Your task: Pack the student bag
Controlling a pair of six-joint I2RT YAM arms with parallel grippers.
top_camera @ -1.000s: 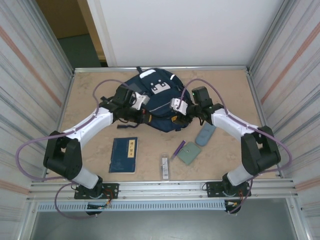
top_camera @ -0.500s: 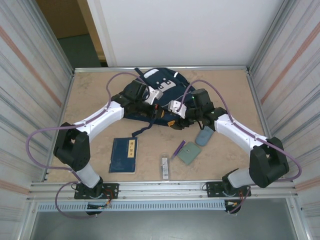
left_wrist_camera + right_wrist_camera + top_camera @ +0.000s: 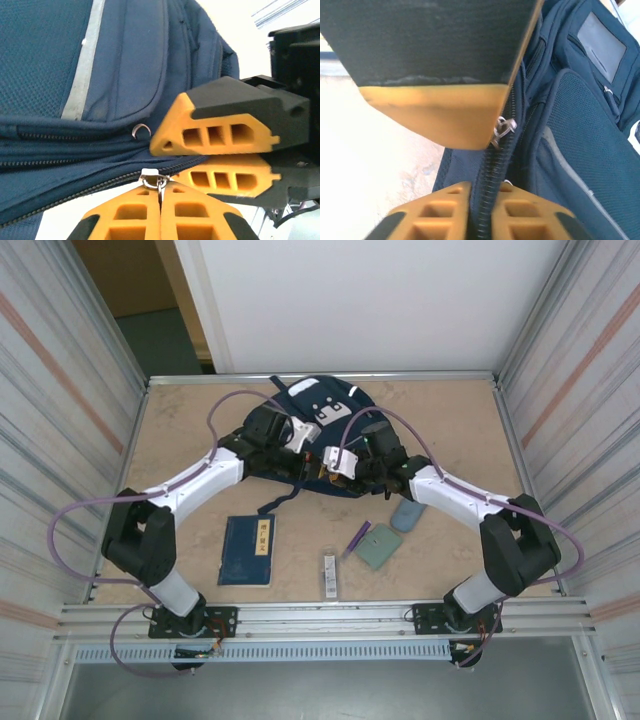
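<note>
The student bag lay at the far middle of the tabletop, and both arms reached to its near edge. In the left wrist view the left fingers were pressed together. The small metal zipper pull was pinched between their tips, just beside the dark zipper line of the bag. The right fingers were clenched too: in the right wrist view the zipper teeth and the blue fabric edge of the bag ran between them. The two pairs of fingers were very near each other, and in the left wrist view the right pair stood just above the left pair. On the near part of the tabletop, apart from the bag, lay a flat dark-blue book and a slim pale object. There was also a purple pen just beside a grey-green pad, and a blue-grey case.
</note>
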